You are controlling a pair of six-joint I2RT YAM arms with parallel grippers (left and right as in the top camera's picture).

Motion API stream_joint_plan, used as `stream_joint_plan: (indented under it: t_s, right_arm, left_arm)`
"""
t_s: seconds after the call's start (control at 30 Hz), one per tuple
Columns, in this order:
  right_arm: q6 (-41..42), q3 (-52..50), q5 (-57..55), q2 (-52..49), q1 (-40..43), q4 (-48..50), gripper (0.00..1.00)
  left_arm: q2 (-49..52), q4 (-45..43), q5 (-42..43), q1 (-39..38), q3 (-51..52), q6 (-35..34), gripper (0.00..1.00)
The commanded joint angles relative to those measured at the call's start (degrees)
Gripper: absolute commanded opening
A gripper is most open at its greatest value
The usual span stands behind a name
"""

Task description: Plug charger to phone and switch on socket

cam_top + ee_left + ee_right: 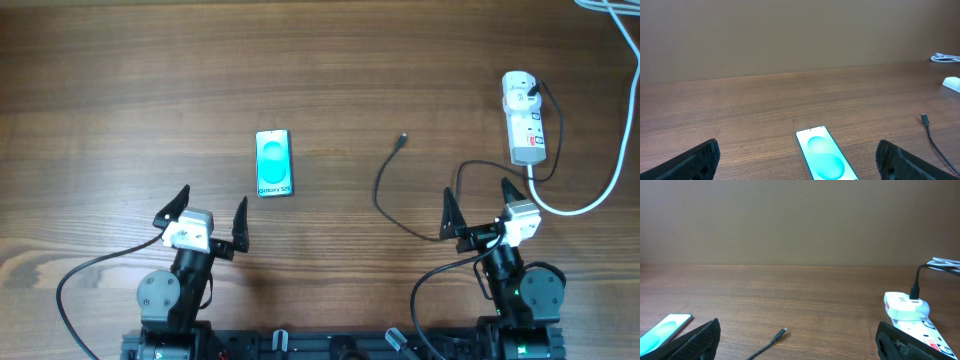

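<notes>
The phone (pixel 274 163) lies flat, cyan screen up, left of centre; it also shows in the left wrist view (pixel 825 159) and at the left edge of the right wrist view (pixel 662 330). The charger, a thin black cable (pixel 385 195), loops from the socket to its free connector tip (pixel 401 140), which shows in the right wrist view (pixel 781 331) and the left wrist view (pixel 924 119). The white and grey socket (pixel 524 117) lies at the right with a plug in it (pixel 907 307). My left gripper (pixel 212 212) is open and empty, just short of the phone. My right gripper (pixel 478 205) is open and empty, near the cable.
A thick white lead (pixel 610 150) runs from the socket round the right side to the far right corner. The wooden table (pixel 120 90) stretches wide to the left and back. A plain brown wall stands behind the table.
</notes>
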State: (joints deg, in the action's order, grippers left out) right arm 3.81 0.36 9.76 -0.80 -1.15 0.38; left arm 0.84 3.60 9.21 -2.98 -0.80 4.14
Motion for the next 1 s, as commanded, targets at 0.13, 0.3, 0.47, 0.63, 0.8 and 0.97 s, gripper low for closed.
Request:
stream_joint_plan:
  t_s: [0.13,0.3,0.47,0.63,0.8,0.97]
  right_arm:
    - [0.7,0.0,-0.8,-0.2,-0.3,0.2,1.0]
    - [0.7,0.0,-0.8,-0.2,-0.3,0.2,1.0]
    - [0.7,0.0,-0.8,-0.2,-0.3,0.2,1.0]
    - [0.9,-0.1,-0.7,-0.2,-0.3,3.2,1.0]
    - [1.4,0.0,-0.7,-0.2,-0.3,0.3,1.0]
    - [6.2,0.0,1.4,-0.2,-0.3,0.4,1.0]
  left_arm:
    - [-0.4,0.0,-0.7,0.3,0.5,-0.3,1.0]
    - [-0.4,0.0,-0.7,0.3,0.5,-0.3,1.0]
    - [-0.4,0.0,-0.7,0.3,0.5,-0.3,1.0]
    - [-0.4,0.0,-0.7,0.3,0.5,-0.3,1.0]
    - [-0.4,0.0,-0.7,0.3,0.5,-0.3,1.0]
    - [0.5,0.1,-1.0,0.3,0.5,-0.3,1.0]
